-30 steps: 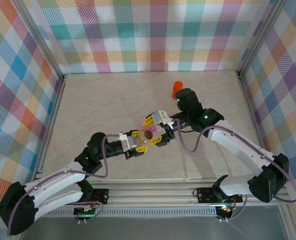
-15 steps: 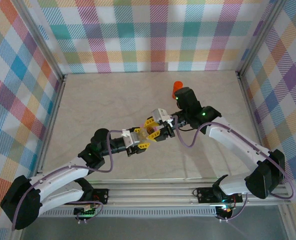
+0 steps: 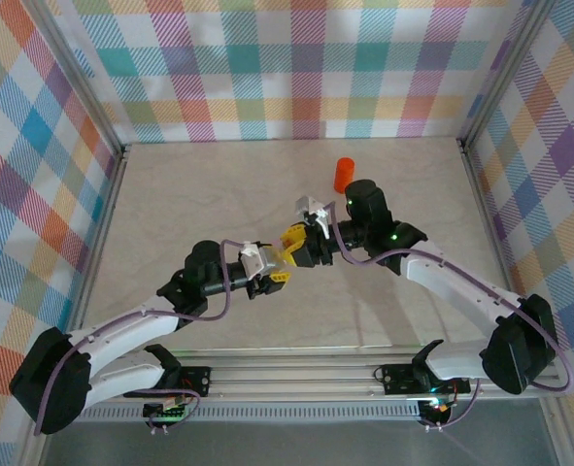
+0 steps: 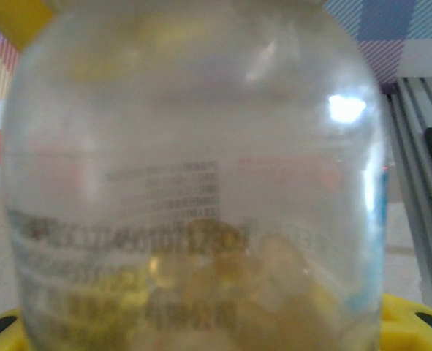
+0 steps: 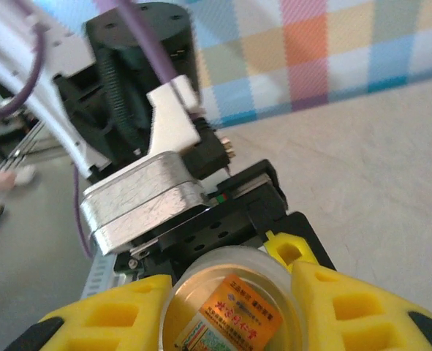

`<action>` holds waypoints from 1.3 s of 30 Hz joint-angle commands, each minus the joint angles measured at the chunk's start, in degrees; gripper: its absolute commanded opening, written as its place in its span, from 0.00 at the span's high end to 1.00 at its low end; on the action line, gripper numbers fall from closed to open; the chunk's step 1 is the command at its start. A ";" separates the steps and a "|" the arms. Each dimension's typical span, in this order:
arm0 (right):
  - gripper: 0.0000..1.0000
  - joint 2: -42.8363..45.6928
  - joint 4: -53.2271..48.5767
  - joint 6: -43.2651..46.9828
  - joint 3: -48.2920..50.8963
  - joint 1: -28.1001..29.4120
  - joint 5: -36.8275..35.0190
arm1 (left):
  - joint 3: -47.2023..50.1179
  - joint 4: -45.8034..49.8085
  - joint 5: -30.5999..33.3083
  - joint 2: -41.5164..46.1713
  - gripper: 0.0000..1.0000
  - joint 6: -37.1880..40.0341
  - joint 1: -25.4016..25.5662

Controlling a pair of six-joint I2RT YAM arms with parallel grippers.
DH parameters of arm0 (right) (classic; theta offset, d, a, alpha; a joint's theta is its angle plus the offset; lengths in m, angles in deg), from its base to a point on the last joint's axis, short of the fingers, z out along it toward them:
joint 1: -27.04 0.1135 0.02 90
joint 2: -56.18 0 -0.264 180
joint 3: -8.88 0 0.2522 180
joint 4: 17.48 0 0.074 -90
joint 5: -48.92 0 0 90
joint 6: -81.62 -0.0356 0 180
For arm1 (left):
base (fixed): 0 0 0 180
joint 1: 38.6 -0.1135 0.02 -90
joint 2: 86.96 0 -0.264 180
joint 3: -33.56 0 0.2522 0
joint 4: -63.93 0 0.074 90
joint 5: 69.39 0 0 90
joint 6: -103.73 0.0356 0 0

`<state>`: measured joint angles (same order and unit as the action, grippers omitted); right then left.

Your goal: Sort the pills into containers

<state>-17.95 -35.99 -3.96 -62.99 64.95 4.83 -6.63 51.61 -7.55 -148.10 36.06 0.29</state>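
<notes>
Clear pill bottle (image 4: 194, 183), centre frame, clamped by left gripper (image 3: 272, 270) and right gripper (image 3: 301, 245); a slipping twist could spill its pills (image 4: 223, 270).

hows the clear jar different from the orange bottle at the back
The jar is clear, with yellowish pills showing inside; the bottle is solid orange. The jar is held off the table between the left gripper and right gripper; the bottle stands alone at the back, untouched. Both are small round containers.
</notes>
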 commanded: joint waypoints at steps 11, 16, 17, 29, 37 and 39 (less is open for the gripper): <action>0.88 4.07 0.12 -52.13 6.78 1.01 -35.66 | -5.09 -12.03 6.10 -2.51 1.00 4.45 1.97; 0.78 3.98 1.36 -56.06 5.73 1.70 -36.56 | -5.55 -10.34 7.05 -3.44 1.00 5.71 3.42; 0.76 4.19 1.50 -56.02 5.26 1.96 -36.96 | -5.38 -10.47 7.24 -3.65 1.00 5.63 3.54; 0.32 12.17 -0.68 -43.41 3.43 2.04 -37.99 | -2.71 -12.07 7.26 -3.97 1.00 -0.08 2.27; 0.27 18.46 4.43 -12.05 6.46 1.46 -24.02 | -0.61 -12.79 0.71 -0.39 1.00 -3.67 0.66; 0.31 18.33 4.14 -1.99 6.69 1.46 -18.51 | -0.03 -13.11 -0.54 0.19 1.00 -4.00 0.42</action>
<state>0.17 -33.96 -26.36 -57.48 66.33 -24.57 -8.16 42.32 -3.37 -149.72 33.85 1.56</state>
